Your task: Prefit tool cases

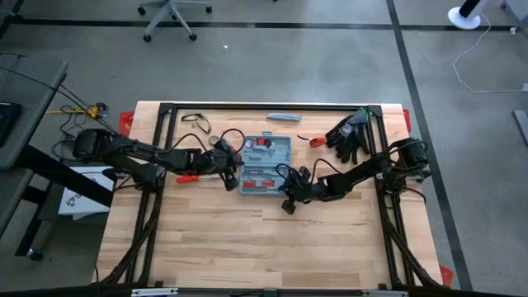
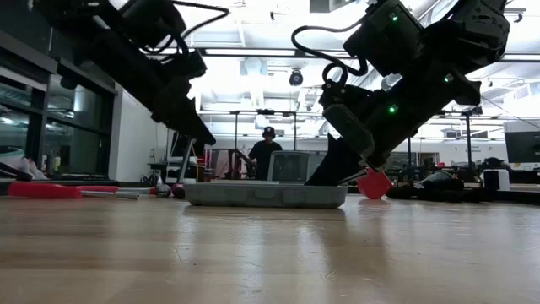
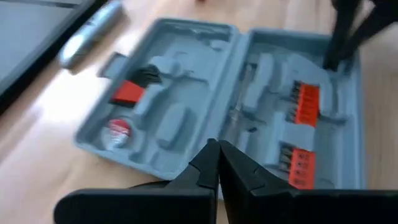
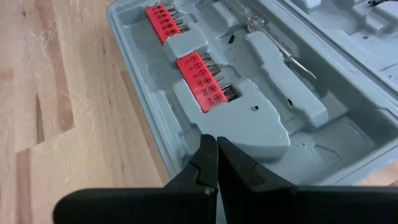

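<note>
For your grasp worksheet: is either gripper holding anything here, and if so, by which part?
Nothing is held. The left gripper and right gripper are both shut on nothing, at the open tool case.

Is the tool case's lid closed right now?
No. The tool case lies fully open on the table, both moulded halves facing up, with red bit holders showing in one half.

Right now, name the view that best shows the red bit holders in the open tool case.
The right wrist view: the red bit holders fill its centre, symbols visible. The left wrist view shows them blurred, the high view as red specks, and the low view only the tool case wall.
</note>
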Controlling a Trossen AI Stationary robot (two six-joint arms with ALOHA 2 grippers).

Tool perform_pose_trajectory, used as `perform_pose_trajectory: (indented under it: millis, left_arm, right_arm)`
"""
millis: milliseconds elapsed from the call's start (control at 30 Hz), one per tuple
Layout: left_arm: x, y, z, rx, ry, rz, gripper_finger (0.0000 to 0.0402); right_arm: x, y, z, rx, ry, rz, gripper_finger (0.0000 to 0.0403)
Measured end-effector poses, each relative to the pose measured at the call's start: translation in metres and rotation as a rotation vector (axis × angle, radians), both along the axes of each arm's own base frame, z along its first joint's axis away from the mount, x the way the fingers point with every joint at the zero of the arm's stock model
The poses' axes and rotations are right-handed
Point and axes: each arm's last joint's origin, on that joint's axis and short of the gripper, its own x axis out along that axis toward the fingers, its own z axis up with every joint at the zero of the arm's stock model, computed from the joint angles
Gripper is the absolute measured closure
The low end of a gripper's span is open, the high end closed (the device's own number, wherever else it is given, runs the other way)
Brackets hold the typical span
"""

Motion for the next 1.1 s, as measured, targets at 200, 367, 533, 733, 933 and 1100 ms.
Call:
perform_pose_trajectory:
  millis: [200,367,533,733,933,1100]
  left_arm:
    - [0.018,-0.001,-0.025,0.015,0.062,-0.064,0.0399]
    - [0.042,-0.001,-0.037,0.030,0.111,-0.064,0.0382]
    - [0.060,-0.002,-0.043,0.040,0.129,-0.073,0.0366]
    - [0.064,-0.006,-0.043,0.045,0.130,-0.085,0.0354]
    - [0.064,-0.007,-0.043,0.047,0.132,-0.086,0.0353]
    - [0.064,-0.007,-0.043,0.047,0.131,-0.086,0.0353]
  right_arm:
    - [0.003,0.000,0.003,0.006,-0.042,0.001,0.0403]
    - [0.008,-0.007,0.007,-0.008,-0.070,-0.007,0.0403]
    - [0.010,-0.032,0.007,-0.014,-0.064,-0.068,0.0403]
    - [0.012,-0.060,0.007,0.041,-0.052,-0.062,0.0403]
    - [0.011,-0.071,0.006,0.048,-0.047,-0.058,0.0403]
    - [0.012,-0.073,0.008,0.013,-0.049,-0.034,0.0403]
